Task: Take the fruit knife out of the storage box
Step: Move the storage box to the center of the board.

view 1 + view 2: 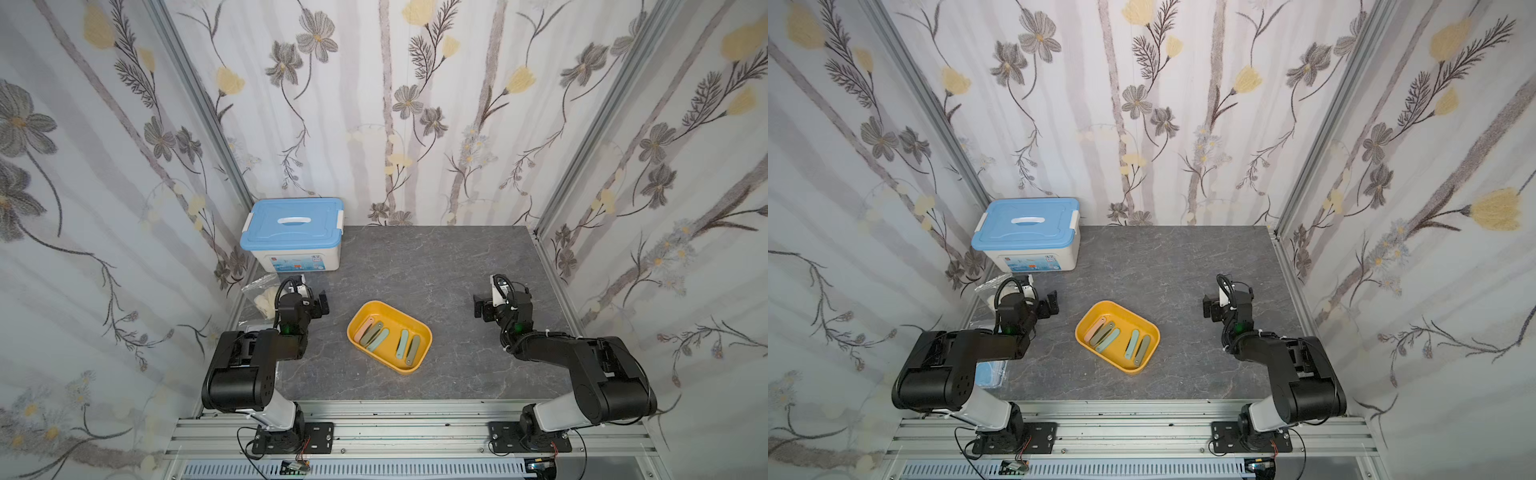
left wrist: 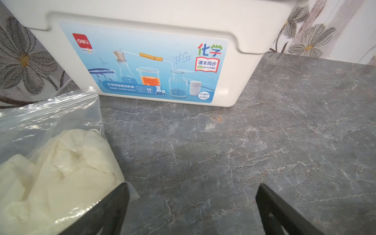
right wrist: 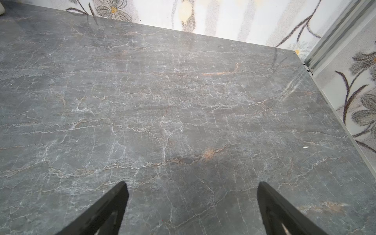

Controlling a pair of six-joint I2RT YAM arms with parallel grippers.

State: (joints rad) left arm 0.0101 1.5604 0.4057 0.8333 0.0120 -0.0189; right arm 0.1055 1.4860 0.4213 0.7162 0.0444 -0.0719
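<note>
The storage box (image 1: 394, 323) is a shallow mustard-yellow tray lying at an angle in the middle of the grey table, seen in both top views (image 1: 1122, 322). Inside it lie several folded fruit knives in pale colours: a pink, an olive and a teal one (image 1: 377, 340) at its left end, and a teal (image 1: 403, 344) and an olive one (image 1: 412, 350) at its right end. My left gripper (image 1: 322, 306) (image 2: 192, 186) stands open and empty left of the tray. Right of the tray, my right gripper (image 1: 479, 308) (image 3: 192, 185) is open and empty over bare table.
A white box with a blue lid (image 1: 293, 226) (image 2: 142, 40) stands at the back left. A clear plastic bag of white gloves (image 1: 264, 297) (image 2: 50, 158) lies beside the left gripper. A blue pack (image 1: 992, 372) lies under the left arm. Patterned walls close three sides.
</note>
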